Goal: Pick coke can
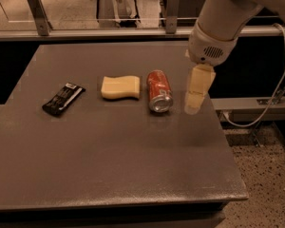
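The coke can (pixel 159 90) is red with white markings and a silver end. It lies on its side on the dark table (pixel 114 160), right of centre, with its silver end facing the front. My gripper (pixel 192 107) hangs from the white arm (pixel 218 23) just to the right of the can, apart from it and a little above the table. It holds nothing that I can see.
A pale yellow block (pixel 120 87) lies just left of the can. A black flat packet (pixel 63 99) lies further left. A metal rail (pixel 133 31) runs behind the table. A cable (pixel 275 99) hangs beyond the table's right edge.
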